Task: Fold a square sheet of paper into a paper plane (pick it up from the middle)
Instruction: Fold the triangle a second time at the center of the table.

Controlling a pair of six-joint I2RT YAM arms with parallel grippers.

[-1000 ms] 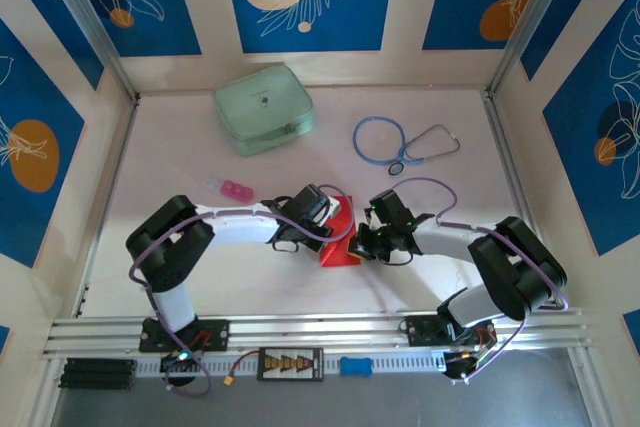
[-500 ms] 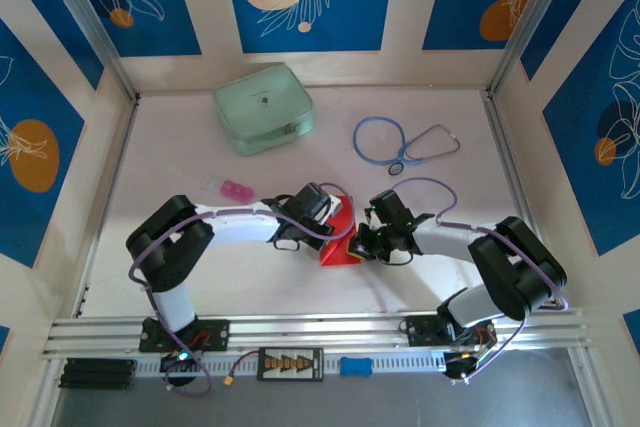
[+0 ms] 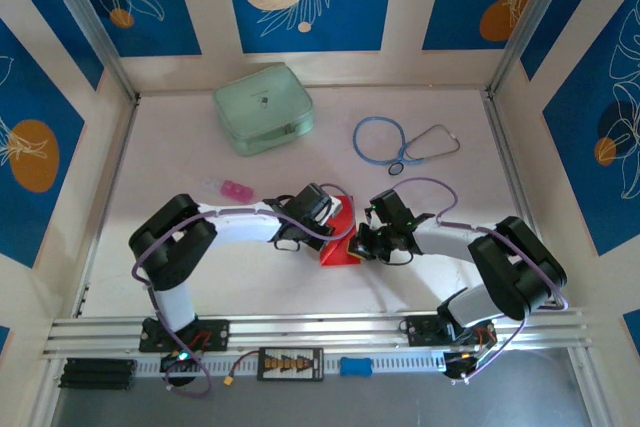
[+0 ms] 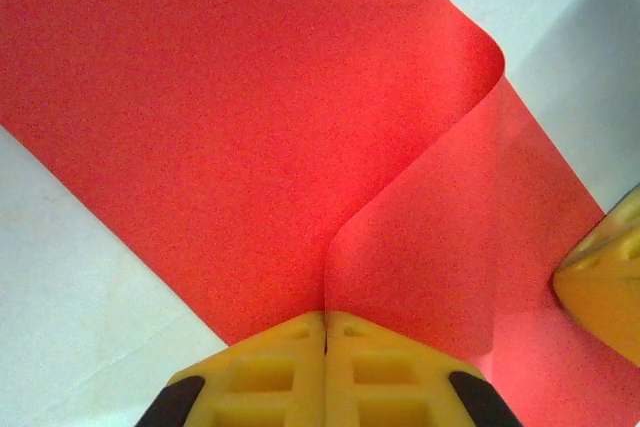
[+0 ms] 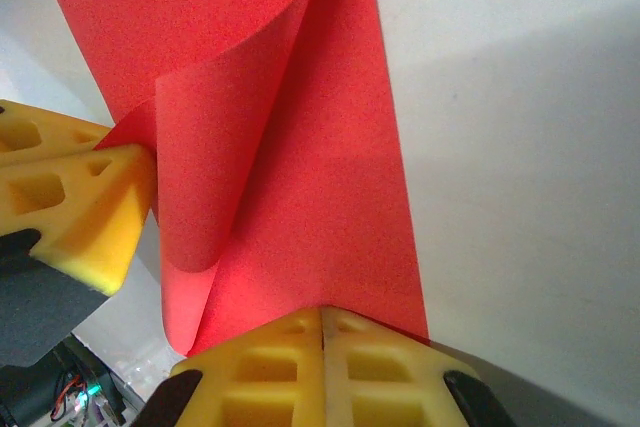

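Observation:
The square sheet of paper (image 3: 343, 244) is bright red and lies in the middle of the table, bent into a soft curl between the two arms. My left gripper (image 3: 335, 217) is at its far left side, and in the left wrist view it (image 4: 325, 319) is shut on a raised ridge of the sheet (image 4: 250, 137). My right gripper (image 3: 358, 245) meets the sheet from the right. In the right wrist view it (image 5: 322, 315) is shut on the sheet's (image 5: 320, 207) edge, with the left fingers (image 5: 75, 197) close by. The paper plane is not folded yet.
A pale green case (image 3: 263, 108) sits at the back left and a blue stethoscope (image 3: 400, 142) at the back right. A small pink object (image 3: 235, 190) lies behind the left forearm. Walls close in the table on three sides.
The left arm's elbow has shifted a touch to the right. Both grippers stay shut on the sheet in the same place.

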